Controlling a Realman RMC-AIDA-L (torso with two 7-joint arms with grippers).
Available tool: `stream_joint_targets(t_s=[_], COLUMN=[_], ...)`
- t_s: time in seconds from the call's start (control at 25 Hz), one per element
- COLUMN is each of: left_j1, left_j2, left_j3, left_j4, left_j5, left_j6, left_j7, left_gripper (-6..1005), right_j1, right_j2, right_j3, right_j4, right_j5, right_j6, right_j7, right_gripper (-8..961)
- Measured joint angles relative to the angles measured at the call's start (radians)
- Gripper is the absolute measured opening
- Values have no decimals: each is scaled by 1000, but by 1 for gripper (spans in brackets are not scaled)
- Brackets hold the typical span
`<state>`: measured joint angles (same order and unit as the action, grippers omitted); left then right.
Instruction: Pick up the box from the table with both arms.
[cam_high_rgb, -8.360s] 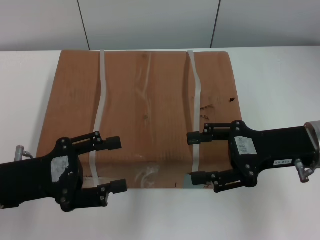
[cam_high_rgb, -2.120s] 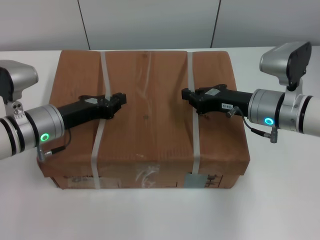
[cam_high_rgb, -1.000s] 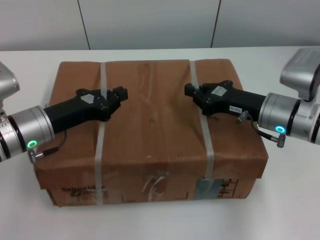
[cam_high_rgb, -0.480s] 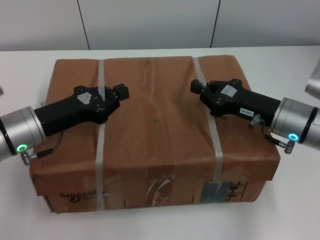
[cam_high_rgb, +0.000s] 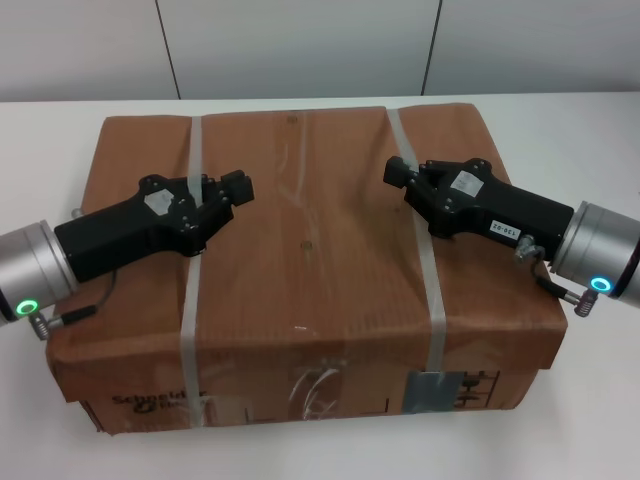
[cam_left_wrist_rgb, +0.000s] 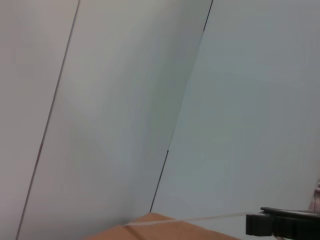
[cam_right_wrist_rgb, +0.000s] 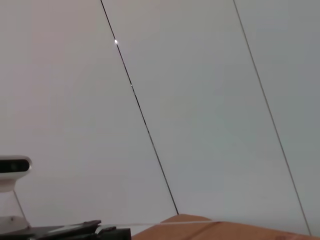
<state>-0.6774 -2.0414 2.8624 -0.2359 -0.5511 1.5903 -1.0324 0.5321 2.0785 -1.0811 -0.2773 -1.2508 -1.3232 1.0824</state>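
Note:
The large brown cardboard box with two whitish straps and clear tape on its top seam hangs above the white table, tilted toward me. My left gripper lies across the left strap on the box top, shut on it. My right gripper lies across the right strap, shut on it. Both arms reach in from the sides with ring lights glowing, the left green and the right blue. A corner of the box shows in the left wrist view and the right wrist view.
The table runs wide on both sides of the box and behind it. A grey panelled wall stands right behind the table. The box's front face carries printed labels.
Both grippers turned onto the straps and closed on them. The box has since risen off the table toward me, its front edge now lower in view and its top larger.

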Motion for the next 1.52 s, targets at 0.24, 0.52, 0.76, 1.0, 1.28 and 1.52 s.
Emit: stream_joint_targets(t_s=[0.24, 0.52, 0.76, 1.0, 1.28, 1.52], left_j1=[4, 11, 13, 13, 13, 13], left_j2=[0, 2, 3, 3, 2, 1], left_j3=[0, 0, 0, 0, 0, 0], left_j4=[0, 0, 0, -3, -12, -13], left_j5=[2, 2, 1, 0, 0, 0], left_j6=[10, 32, 32, 32, 33, 33], left_j7=[1, 8, 8, 8, 7, 7], left_gripper=[88, 86, 87, 88, 87, 86], right_j1=[-3, -3, -3, -3, -3, -3], right_j2=[-1, -2, -2, -2, -2, -2], right_j3=[-1, -2, -2, -2, -2, -2], right_j4=[0, 0, 0, 0, 0, 0], right_j5=[2, 2, 2, 1, 1, 1], right_j6=[-21, -23, -24, -24, -24, -24], right_j7=[5, 6, 6, 8, 8, 8], right_gripper=[7, 7, 7, 7, 7, 7])
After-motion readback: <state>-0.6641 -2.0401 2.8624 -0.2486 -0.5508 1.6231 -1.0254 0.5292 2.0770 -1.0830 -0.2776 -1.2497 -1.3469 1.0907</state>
